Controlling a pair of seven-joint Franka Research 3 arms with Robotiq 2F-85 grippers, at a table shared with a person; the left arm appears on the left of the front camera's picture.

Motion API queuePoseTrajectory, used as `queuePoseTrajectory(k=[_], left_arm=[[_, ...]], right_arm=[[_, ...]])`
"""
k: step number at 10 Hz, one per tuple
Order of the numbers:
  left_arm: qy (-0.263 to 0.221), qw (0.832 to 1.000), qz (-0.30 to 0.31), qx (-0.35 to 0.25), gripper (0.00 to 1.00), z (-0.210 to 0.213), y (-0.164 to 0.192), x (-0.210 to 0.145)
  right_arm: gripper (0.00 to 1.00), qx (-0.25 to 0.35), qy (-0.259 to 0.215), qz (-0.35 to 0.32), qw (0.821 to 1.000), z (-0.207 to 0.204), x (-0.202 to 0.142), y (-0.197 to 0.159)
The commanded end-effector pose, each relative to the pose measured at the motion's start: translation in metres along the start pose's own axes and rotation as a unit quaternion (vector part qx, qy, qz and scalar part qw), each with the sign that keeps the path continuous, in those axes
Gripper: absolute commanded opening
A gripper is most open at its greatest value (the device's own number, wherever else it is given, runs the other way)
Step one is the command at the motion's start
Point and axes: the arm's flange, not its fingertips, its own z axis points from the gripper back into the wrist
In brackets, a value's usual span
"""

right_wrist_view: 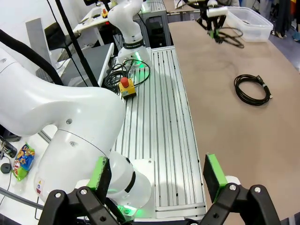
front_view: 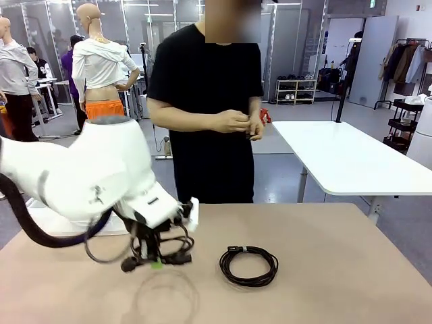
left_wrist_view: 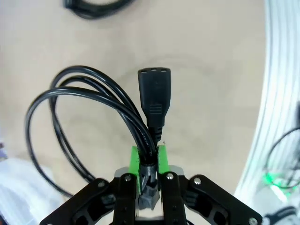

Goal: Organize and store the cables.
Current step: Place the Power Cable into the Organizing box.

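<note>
A smooth tan surface [front_view: 337,270] is seen with a clear plastic bin [right_wrist_view: 255,28] at one edge and a round coil of thin black cable [front_view: 237,250] lying flat. A second glossy cable [left_wrist_view: 89,70] is held above the surface by the left end effector [left_wrist_view: 149,157], clamped on its gathered strands below a blocky plug [left_wrist_view: 153,93]. Carrying seems under way, and lowering into the bin is probably needed next; the right end effector [right_wrist_view: 156,171] is spread wide, empty.
</note>
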Motion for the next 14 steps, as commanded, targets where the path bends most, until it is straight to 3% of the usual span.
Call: queuePoseTrajectory(k=[1,4,6,7,8,12,14], left_arm=[[-0.031,0.999,-0.006,0.014,0.17,0.030,0.023,-0.039],[-0.075,0.995,0.024,0.069,0.17,0.072,0.064,-0.096],[-0.083,0.991,0.015,0.105,0.17,0.093,0.096,-0.130],[-0.081,0.990,0.001,0.112,0.17,0.101,0.116,-0.148],[-0.044,0.992,0.009,0.120,0.17,0.103,0.142,-0.170],[0.001,0.995,0.051,0.088,0.17,0.092,0.188,-0.225],[-0.024,0.995,0.059,0.073,0.17,0.082,0.192,-0.234]], right_arm=[[1.00,0.003,-0.006,0.012,1.000,0.001,0.001,0.001],[1.00,0.000,0.000,0.000,1.000,0.000,0.000,0.000],[1.00,-0.156,0.041,-0.077,0.984,0.015,0.001,0.000],[1.00,-0.177,0.020,-0.094,0.979,0.015,0.002,0.004],[1.00,-0.199,0.012,-0.113,0.973,0.010,0.001,0.003],[1.00,-0.247,0.010,-0.155,0.956,-0.009,0.004,0.005],[1.00,-0.231,0.030,-0.156,0.960,-0.020,0.011,0.009]])
